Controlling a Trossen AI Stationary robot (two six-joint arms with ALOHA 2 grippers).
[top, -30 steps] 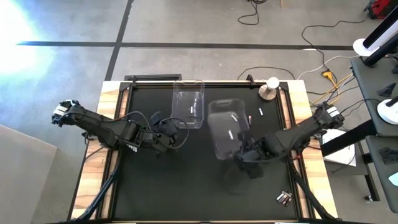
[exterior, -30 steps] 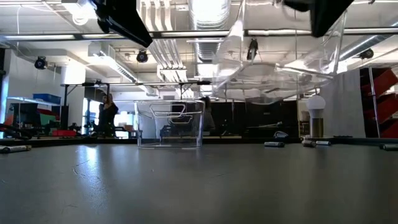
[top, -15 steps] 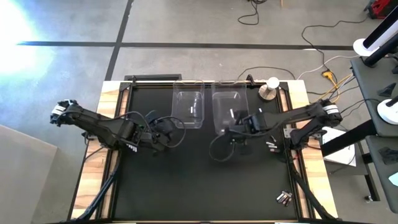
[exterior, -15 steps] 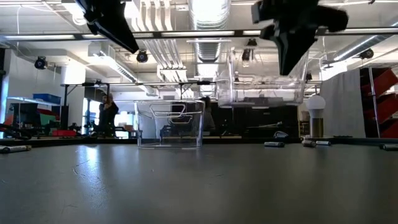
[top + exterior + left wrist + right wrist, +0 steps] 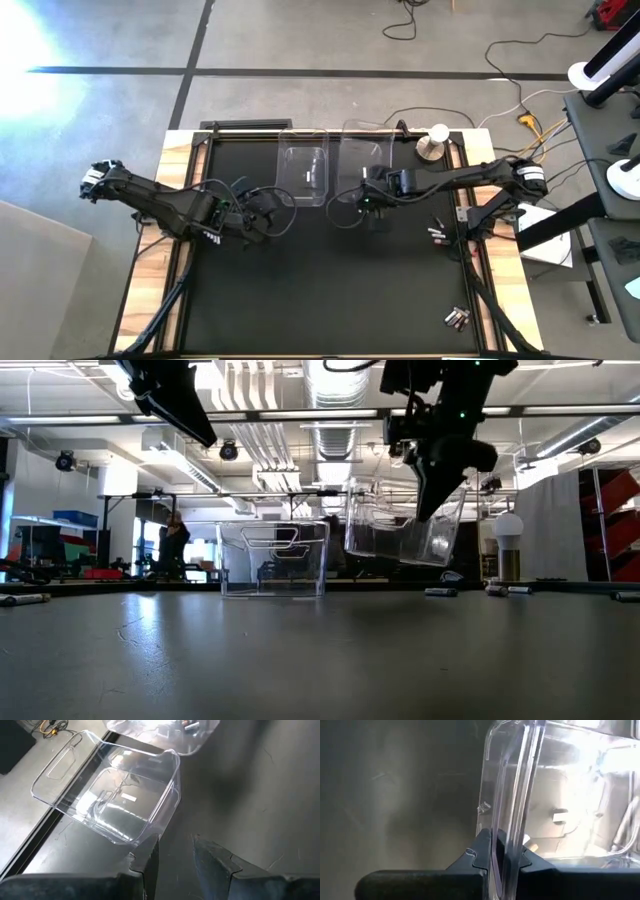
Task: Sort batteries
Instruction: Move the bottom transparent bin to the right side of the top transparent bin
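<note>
While right end effector point(image 5: 432, 510) grips lifted bin point(image 5: 400, 530), left end effector point(image 5: 172, 851), parted, faces empty bin point(image 5: 107, 795).

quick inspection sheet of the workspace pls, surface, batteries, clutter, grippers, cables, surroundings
surface: black mat on a wood-edged table.
job's things: loose batteries right of centre, more near the front right corner.
clutter: clear bin resting at the back; second clear bin lifted and tilted; round knob object at the back right.
grippers: right gripper clamped on the lifted bin's wall; left gripper part open, empty, beside the resting bin.
cables: loops along both arms; cords on the floor behind.
surroundings: a person stands far behind the table.
</note>
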